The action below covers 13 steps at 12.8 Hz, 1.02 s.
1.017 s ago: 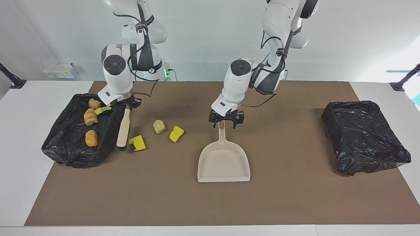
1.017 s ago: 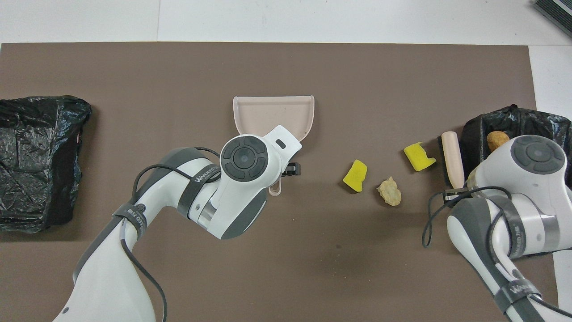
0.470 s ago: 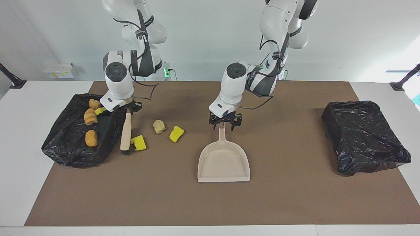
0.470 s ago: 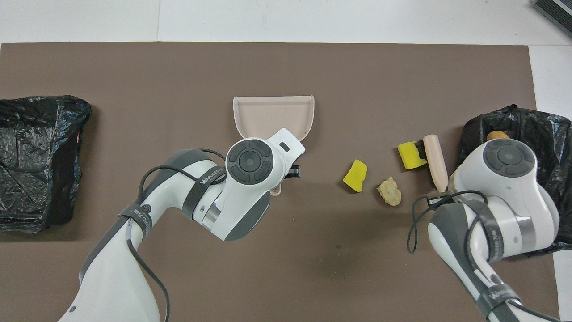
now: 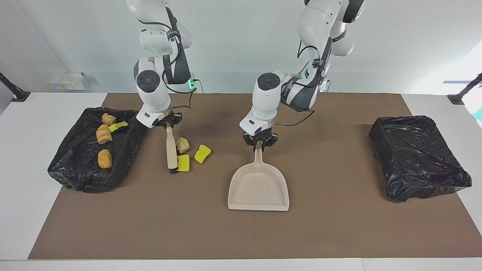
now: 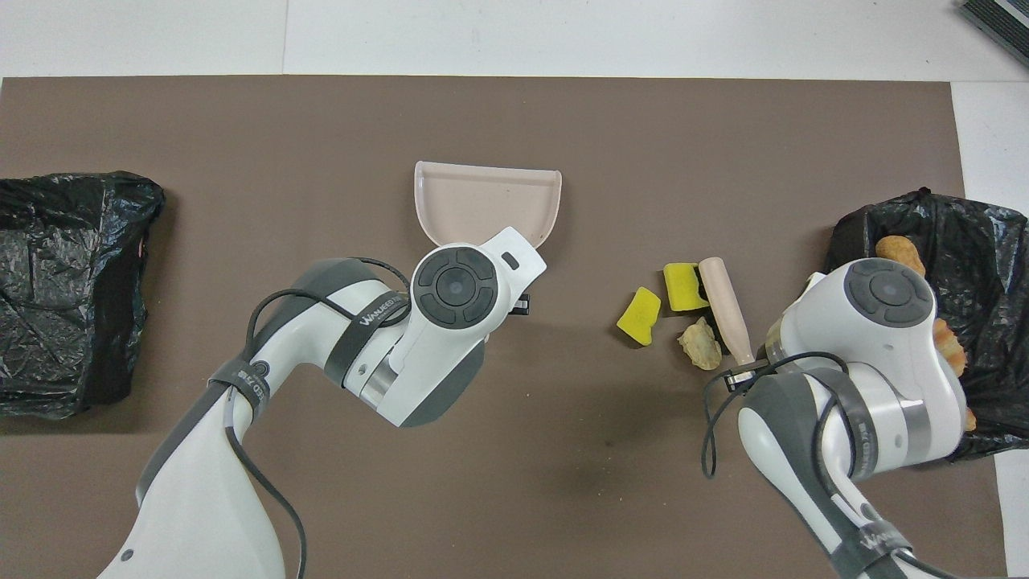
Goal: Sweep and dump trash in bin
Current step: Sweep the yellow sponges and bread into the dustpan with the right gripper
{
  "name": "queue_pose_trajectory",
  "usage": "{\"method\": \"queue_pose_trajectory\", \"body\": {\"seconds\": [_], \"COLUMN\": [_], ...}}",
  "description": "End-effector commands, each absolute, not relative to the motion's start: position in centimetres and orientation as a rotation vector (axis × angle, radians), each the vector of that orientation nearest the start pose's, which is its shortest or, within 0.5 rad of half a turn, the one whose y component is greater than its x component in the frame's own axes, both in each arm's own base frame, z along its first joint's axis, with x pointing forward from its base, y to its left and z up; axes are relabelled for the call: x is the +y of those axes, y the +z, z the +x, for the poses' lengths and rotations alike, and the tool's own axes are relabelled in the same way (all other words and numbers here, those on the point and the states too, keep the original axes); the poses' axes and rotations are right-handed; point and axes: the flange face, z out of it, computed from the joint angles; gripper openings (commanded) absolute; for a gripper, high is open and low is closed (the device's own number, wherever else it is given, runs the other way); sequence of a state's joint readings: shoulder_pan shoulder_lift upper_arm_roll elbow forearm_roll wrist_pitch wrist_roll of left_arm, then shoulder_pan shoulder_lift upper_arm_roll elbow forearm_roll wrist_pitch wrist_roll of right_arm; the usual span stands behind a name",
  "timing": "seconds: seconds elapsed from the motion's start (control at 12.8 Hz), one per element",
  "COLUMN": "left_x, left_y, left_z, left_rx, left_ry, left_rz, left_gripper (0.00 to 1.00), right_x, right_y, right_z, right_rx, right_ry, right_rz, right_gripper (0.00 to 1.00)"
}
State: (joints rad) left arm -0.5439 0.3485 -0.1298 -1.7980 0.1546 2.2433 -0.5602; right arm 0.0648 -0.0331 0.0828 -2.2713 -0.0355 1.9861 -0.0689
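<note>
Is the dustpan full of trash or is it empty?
Empty. The dustpan shows only its bare beige inside in both views, and the three loose scraps lie on the mat beside the brush.

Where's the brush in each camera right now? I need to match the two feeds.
Facing view: the brush is left of centre, standing on the mat beside the sponge piece, between the trash-filled bag and the dustpan.
Overhead view: the brush is right of centre, beside the same sponge piece.
Shared landmark: the dustpan, mid-mat in both.
</note>
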Motion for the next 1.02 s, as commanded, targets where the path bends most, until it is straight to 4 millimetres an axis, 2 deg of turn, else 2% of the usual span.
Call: {"method": "queue_pose_trajectory", "body": {"seconds": [0.0,0.16,0.39,0.47,0.7,0.78,0.94], "left_x": [-37.1,-35.2,-30.8,-29.7,-26.6,-26.1,-25.4], "left_y": [40.2,41.4,42.9,43.4,42.9,42.6,41.4], "left_z": [52.8,53.4,54.6,54.9,55.6,55.0,52.7], "left_rx": [0.497,0.712,1.039,1.180,1.631,1.780,1.878], "left_ry": [-0.285,-0.251,-0.191,-0.179,-0.029,0.009,0.056], "left_rz": [-3.033,-2.959,-2.823,-2.757,-2.497,-2.393,-2.323], "left_gripper": [0.00,0.00,0.00,0.00,0.00,0.00,0.00], "right_x": [7.1,6.9,4.0,3.4,3.9,4.1,4.2], "right_y": [36.0,36.8,38.2,37.7,36.4,36.3,35.3], "right_z": [47.2,47.8,47.3,46.6,44.0,43.7,43.7], "right_rx": [-0.434,-0.428,-0.296,-0.257,-0.172,-0.123,-0.101], "right_ry": [0.379,0.426,0.424,0.417,0.304,0.295,0.272], "right_rz": [-3.096,-3.089,-3.101,-3.092,-3.090,-3.092,-3.095], "right_gripper": [0.00,0.00,0.00,0.00,0.00,0.00,0.00]}}
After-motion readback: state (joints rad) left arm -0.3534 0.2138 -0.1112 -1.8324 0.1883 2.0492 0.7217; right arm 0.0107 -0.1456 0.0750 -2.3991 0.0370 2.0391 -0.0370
